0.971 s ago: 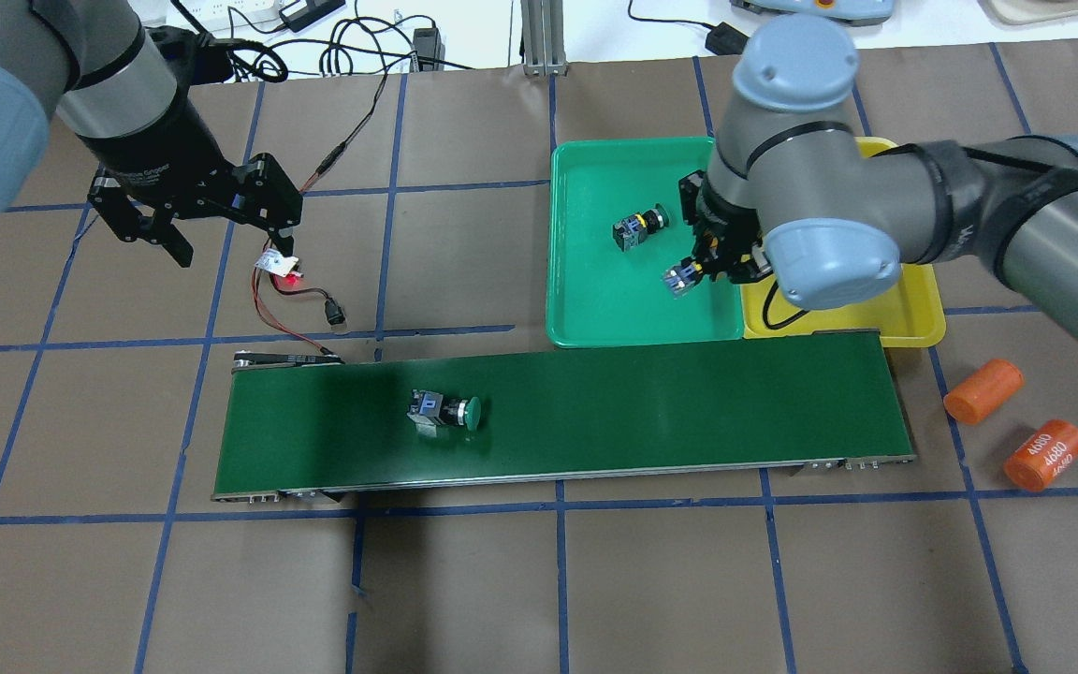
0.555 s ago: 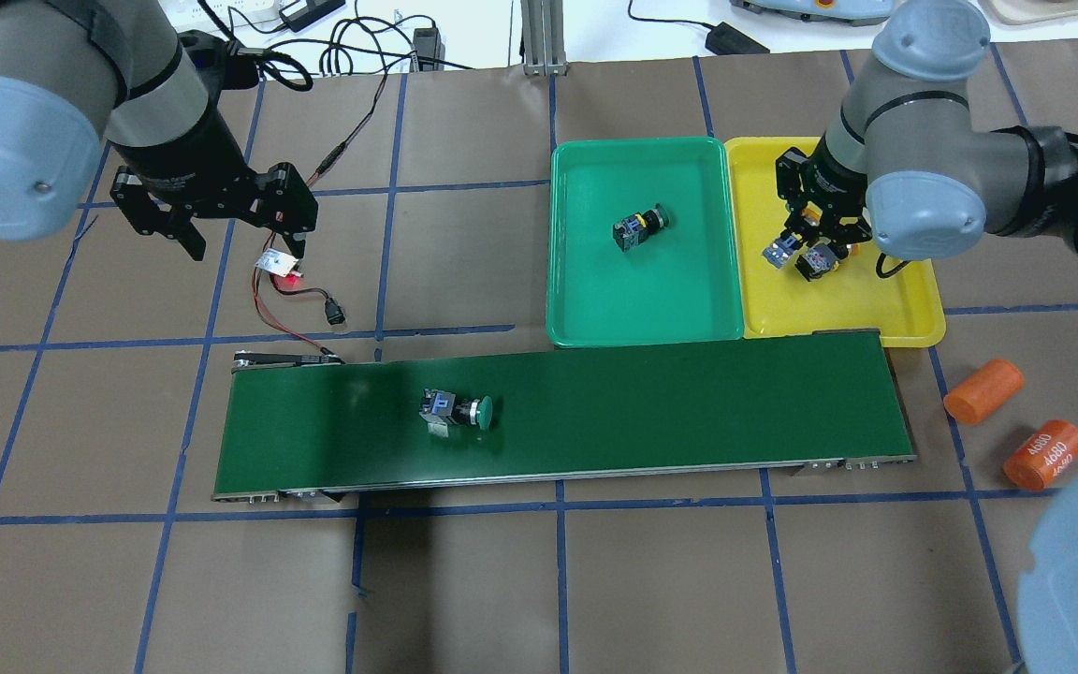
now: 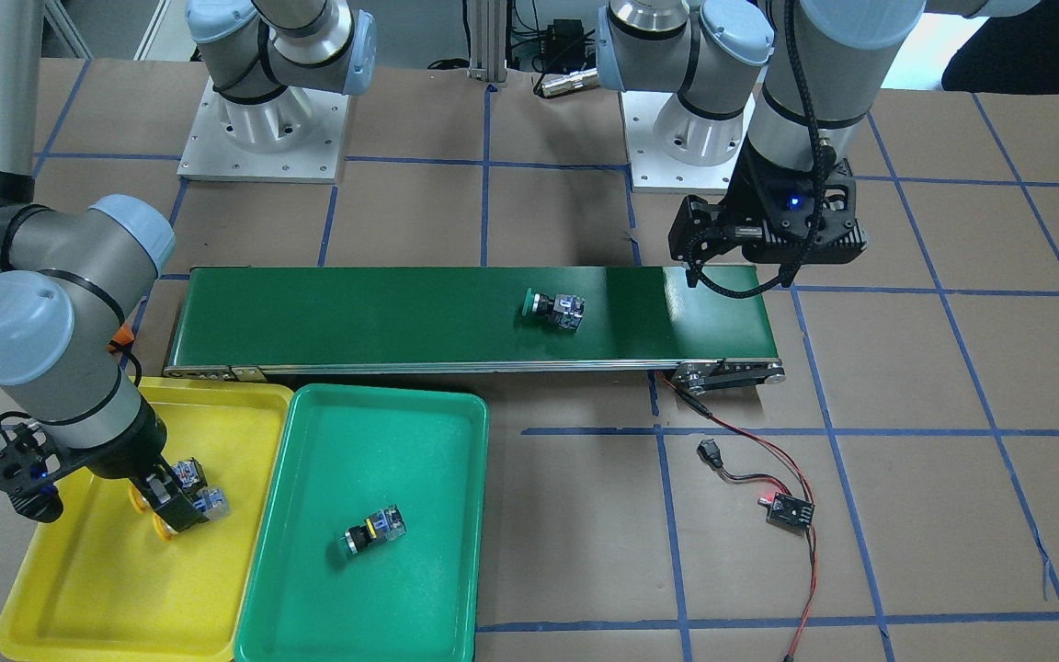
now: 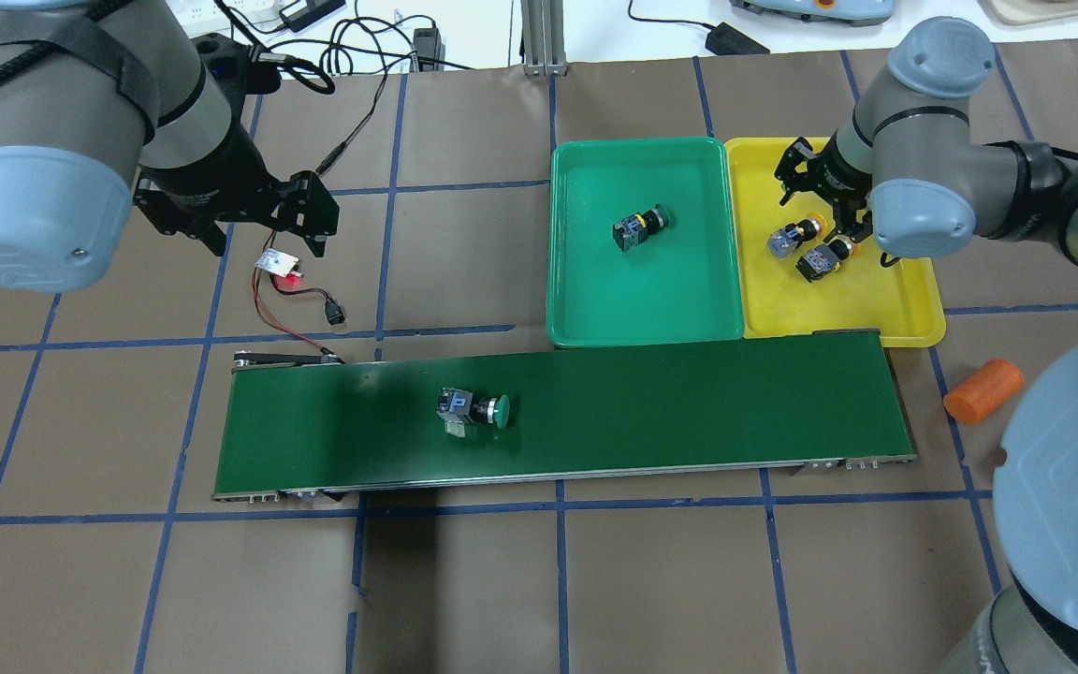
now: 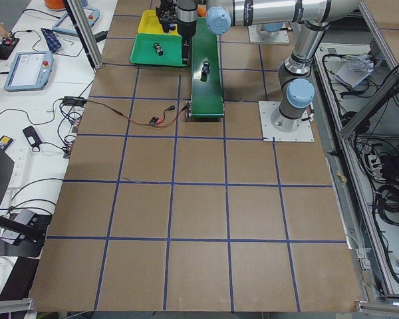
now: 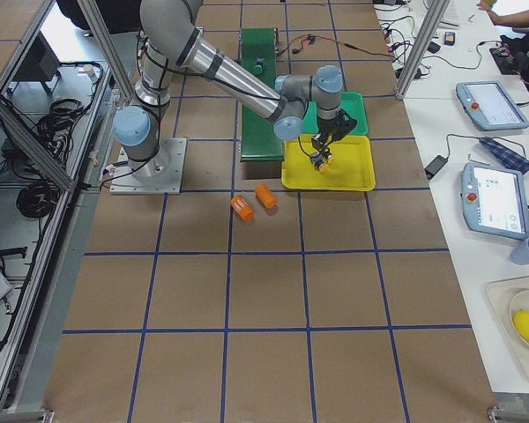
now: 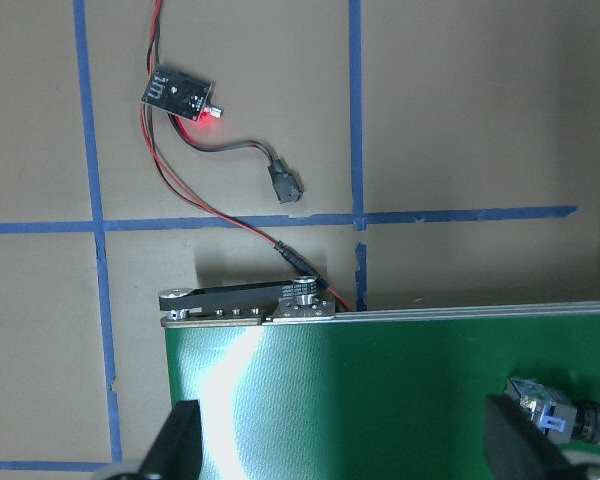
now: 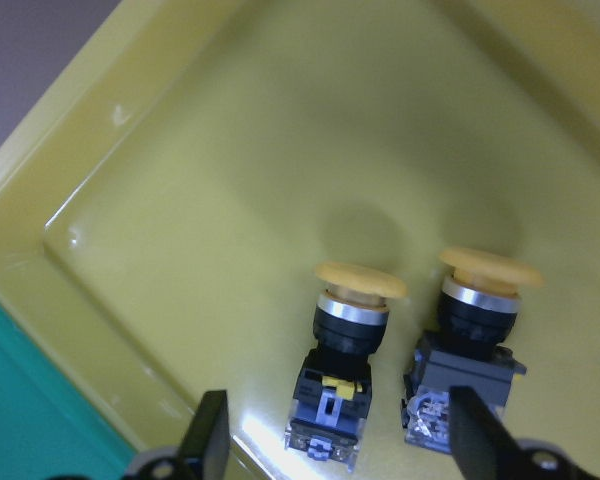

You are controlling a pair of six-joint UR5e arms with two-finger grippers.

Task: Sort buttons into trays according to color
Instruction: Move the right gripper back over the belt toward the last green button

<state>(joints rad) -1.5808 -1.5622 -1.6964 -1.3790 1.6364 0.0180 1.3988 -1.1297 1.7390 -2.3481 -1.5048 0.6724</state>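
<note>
Two yellow-capped buttons [image 4: 793, 236] [image 4: 824, 258] lie side by side in the yellow tray [image 4: 876, 314]. My right gripper [image 4: 824, 208] hangs open just above them, and in the right wrist view one button lies free between its fingers, the other partly under the right finger. One green-capped button [image 4: 638, 227] lies in the green tray [image 4: 595, 309]. Another green-capped button [image 4: 473, 412] lies on its side on the dark-green conveyor belt [image 4: 689, 412]. My left gripper [image 4: 268, 234] is open and empty above the table beyond the belt's left end.
A small sensor board [image 4: 279, 267] with a lit red LED and red-black wires lies under my left gripper. An orange cylinder [image 4: 983, 391] lies right of the belt, and the right side view shows two orange cylinders [image 6: 254, 201]. My right arm's elbow fills the lower right corner.
My right gripper carried a yellow button from over the green tray to the yellow tray and let it go beside the other. The belt's green button moved right. My left arm shifted right.
</note>
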